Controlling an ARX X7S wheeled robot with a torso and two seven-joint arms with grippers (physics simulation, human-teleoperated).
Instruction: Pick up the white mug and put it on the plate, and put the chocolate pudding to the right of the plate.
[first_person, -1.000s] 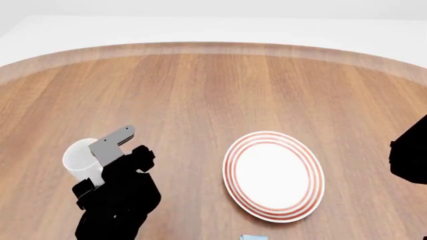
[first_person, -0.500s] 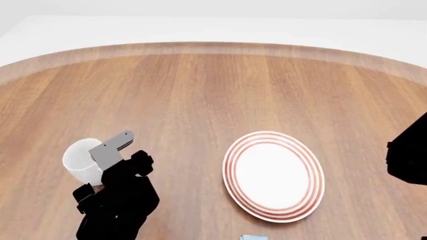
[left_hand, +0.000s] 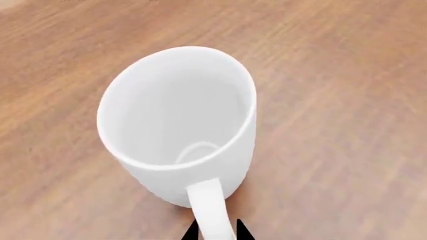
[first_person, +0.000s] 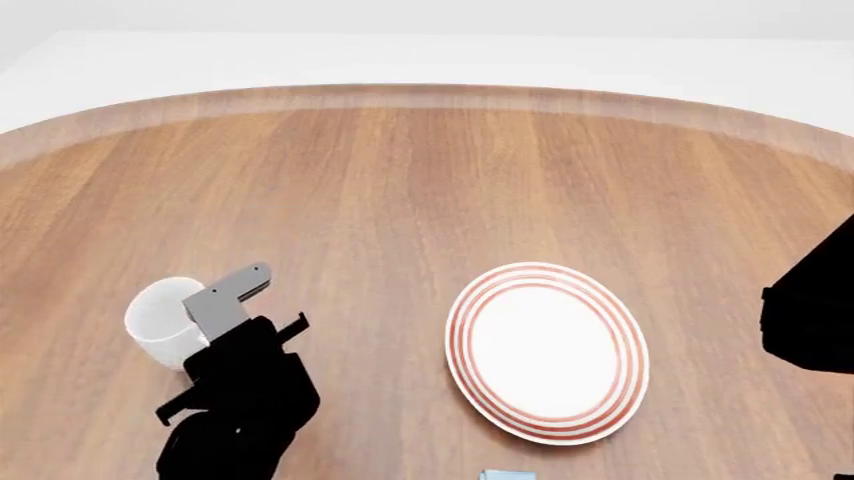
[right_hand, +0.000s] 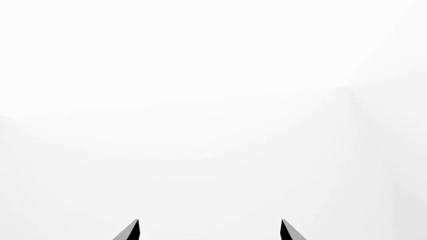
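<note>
The white mug (first_person: 163, 320) stands upright on the wooden table at the left, empty inside (left_hand: 177, 117). My left gripper (left_hand: 216, 231) is at its loop handle (left_hand: 210, 210), with one dark fingertip on each side and the jaws narrowed onto it. The plate (first_person: 547, 350), white with red rings, lies flat to the mug's right and has nothing on it. Only a light blue sliver of the chocolate pudding (first_person: 507, 474) shows at the bottom edge of the head view. My right gripper (right_hand: 209, 229) is open and faces blank white; its arm (first_person: 811, 310) is at the right edge.
The round wooden table (first_person: 427, 180) stretches far ahead, its curved far edge meeting a white floor. Bare wood lies between the mug and the plate and beyond both.
My left arm has sunk lower and closer to the mug's handle, and its wrist has turned. The right arm has crept a little further into view. The mug and plate have not moved.
</note>
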